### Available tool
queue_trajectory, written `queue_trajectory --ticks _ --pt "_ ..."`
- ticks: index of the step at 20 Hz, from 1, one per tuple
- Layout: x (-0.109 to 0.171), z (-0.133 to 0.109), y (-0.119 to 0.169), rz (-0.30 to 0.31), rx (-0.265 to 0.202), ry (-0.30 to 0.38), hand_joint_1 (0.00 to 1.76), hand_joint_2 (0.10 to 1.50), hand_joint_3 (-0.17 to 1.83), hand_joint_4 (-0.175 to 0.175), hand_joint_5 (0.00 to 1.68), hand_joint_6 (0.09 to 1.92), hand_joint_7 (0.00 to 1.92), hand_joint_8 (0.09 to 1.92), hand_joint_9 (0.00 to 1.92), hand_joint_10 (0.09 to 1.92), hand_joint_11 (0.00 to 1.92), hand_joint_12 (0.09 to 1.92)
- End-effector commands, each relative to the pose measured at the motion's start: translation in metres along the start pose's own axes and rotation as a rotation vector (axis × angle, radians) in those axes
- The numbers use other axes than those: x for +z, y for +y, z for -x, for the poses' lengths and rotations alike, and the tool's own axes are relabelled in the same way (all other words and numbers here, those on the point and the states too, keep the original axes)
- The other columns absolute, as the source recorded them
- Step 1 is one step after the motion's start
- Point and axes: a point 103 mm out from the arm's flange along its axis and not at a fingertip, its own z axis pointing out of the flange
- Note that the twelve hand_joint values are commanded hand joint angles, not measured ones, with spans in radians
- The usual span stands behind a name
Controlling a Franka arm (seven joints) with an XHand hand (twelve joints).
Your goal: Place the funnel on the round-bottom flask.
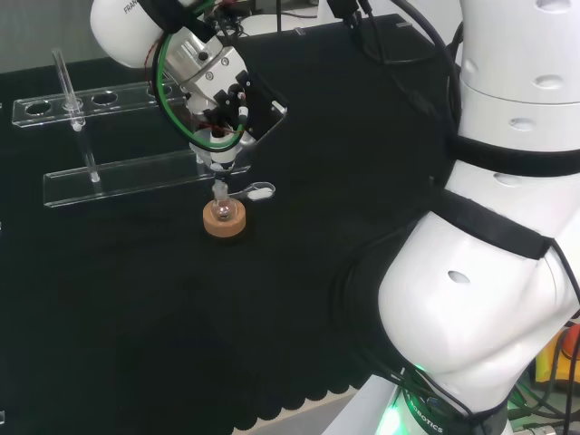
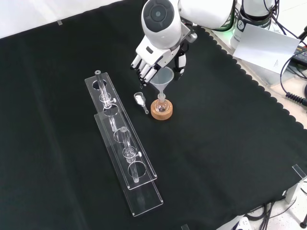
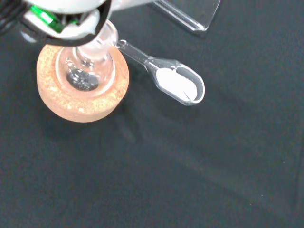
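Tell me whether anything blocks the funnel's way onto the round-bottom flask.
Nothing visible does. In the front view the funnel, held by the hand, already has its stem at the neck of the round-bottom flask on the cork ring. The small scoop lies beside the ring on the cloth, off the path.

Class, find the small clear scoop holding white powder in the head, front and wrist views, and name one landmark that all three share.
Head view: the scoop lies just right of the cork ring.
Front view: the scoop lies just left of the cork ring.
Wrist view: the scoop lies on the cloth beside the cork ring.
Shared landmark: the cork ring.
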Motion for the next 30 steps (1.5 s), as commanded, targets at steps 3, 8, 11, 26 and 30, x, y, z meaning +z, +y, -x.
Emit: queue_trajectory --ticks 3,8,11,26,30 --pt "0.0071 -0.0004 0.0039 -0.046 0.003 0.006 0.92 0.62 0.70 -0.061 0.33 0.44 0.34 0.81 0.60 0.69 0.35 1.35" --pt "0.0088 0.0004 0.0035 -0.037 0.009 0.007 0.90 0.61 0.70 -0.063 0.31 0.29 0.28 0.79 0.54 0.70 0.31 1.37" --pt "0.0071 0.0014 0.0013 -0.002 0.019 -0.005 0.89 0.61 0.70 -0.063 0.31 0.26 0.27 0.78 0.53 0.70 0.30 1.37" --pt "0.0143 -0.0025 -0.0009 -0.007 0.023 -0.069 0.89 0.61 0.68 -0.061 0.34 0.15 0.23 0.77 0.49 0.71 0.26 1.39" --pt "0.0145 0.0001 -0.0019 -0.005 0.027 -0.089 0.89 0.61 0.68 -0.061 0.35 0.14 0.23 0.77 0.49 0.71 0.26 1.39"
